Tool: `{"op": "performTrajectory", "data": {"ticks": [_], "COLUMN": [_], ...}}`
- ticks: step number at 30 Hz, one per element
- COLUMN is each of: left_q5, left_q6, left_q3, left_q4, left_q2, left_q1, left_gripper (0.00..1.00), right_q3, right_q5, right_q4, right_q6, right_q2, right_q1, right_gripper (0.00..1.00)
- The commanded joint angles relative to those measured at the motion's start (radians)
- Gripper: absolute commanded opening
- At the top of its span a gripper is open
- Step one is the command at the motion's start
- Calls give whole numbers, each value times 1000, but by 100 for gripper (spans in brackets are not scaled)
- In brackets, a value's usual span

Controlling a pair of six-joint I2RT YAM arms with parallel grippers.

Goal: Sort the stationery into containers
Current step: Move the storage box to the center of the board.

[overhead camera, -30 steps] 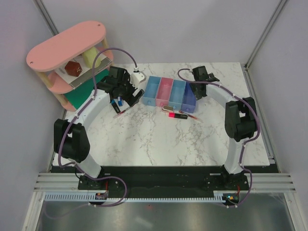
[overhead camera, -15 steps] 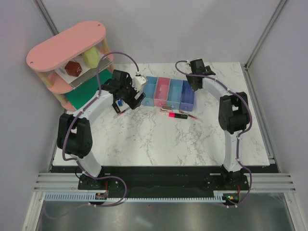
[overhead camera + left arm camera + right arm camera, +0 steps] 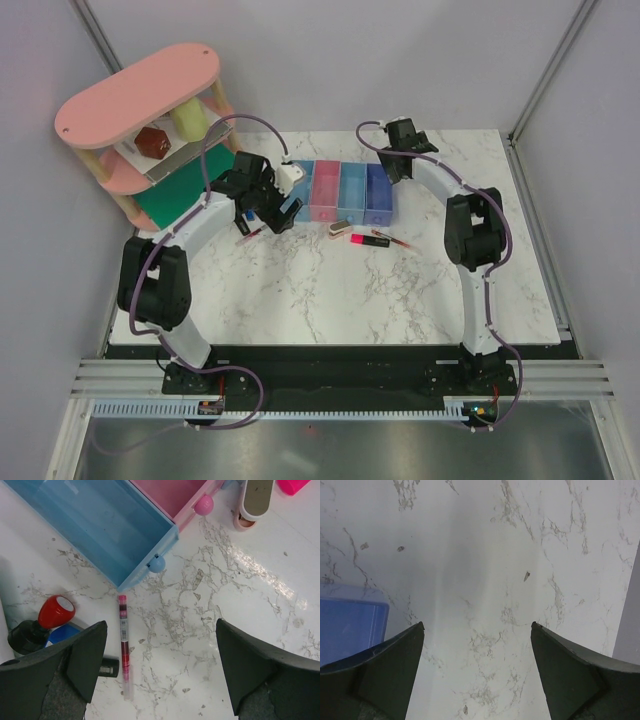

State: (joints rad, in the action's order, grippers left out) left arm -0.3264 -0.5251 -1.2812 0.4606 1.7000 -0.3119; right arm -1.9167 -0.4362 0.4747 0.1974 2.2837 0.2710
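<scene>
On the white marble-patterned table, the row of four small plastic bins sits toward the far edge, and none of them visibly holds anything. Your left gripper hangs spread wide and empty over the clear-barrelled thin red pen, which lies flat just off the near corner of the light blue end bin. Your right gripper, equally wide and empty, hovers over bare marble beside the violet-blue bin. Sorting looks barely begun. The pen sits nearer one finger, so centre over it, then drop low to pinch across the barrel, clear of the red-topped black piece.
</scene>
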Motion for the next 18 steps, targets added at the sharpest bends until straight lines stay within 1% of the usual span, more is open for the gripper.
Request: {"op": "performTrajectory", "data": {"ticks": [1, 3, 4, 5, 9, 10, 12, 13, 14, 16, 18], "left_q5": [-34, -36, -36, -34, -8, 16, 62, 129, 166, 258, 279], "left_q6": [33, 30, 28, 20, -1, -7, -16, -27, -29, -29, -29], "left_q3": [29, 40, 55, 63, 109, 121, 129, 132, 132, 111, 62], "left_q4": [-30, -30, -31, -30, -28, -31, -52, -68, -94, -154, -158], "left_q2": [-66, -92, -106, -118, -189, -204, -201, -186, -174, -125, -88], "left_q1": [-4, -7, -9, -12, -46, -49, -50, -50, -47, -47, -44], "left_gripper": [95, 95, 95, 95, 95, 96, 96, 96, 96, 96, 96], "right_q3": [-35, -4, 37, 62, 214, 270, 318, 352, 363, 392, 435], "right_q5": [-4, 5, 11, 20, 146, 163, 178, 179, 180, 201, 247], "right_q4": [-24, -24, -24, -24, -1, 4, 11, 15, 18, 38, 67], "right_q6": [-7, 17, 31, 66, 204, 224, 250, 251, 247, 229, 229], "right_q2": [-1, -58, -81, -137, -303, -335, -403, -420, -441, -464, -506], "right_q1": [14, 14, 13, 14, 11, 8, 2, -4, -6, -15, -15], "right_gripper": [95, 95, 96, 95, 96, 97, 97, 97, 97, 96, 96]}}
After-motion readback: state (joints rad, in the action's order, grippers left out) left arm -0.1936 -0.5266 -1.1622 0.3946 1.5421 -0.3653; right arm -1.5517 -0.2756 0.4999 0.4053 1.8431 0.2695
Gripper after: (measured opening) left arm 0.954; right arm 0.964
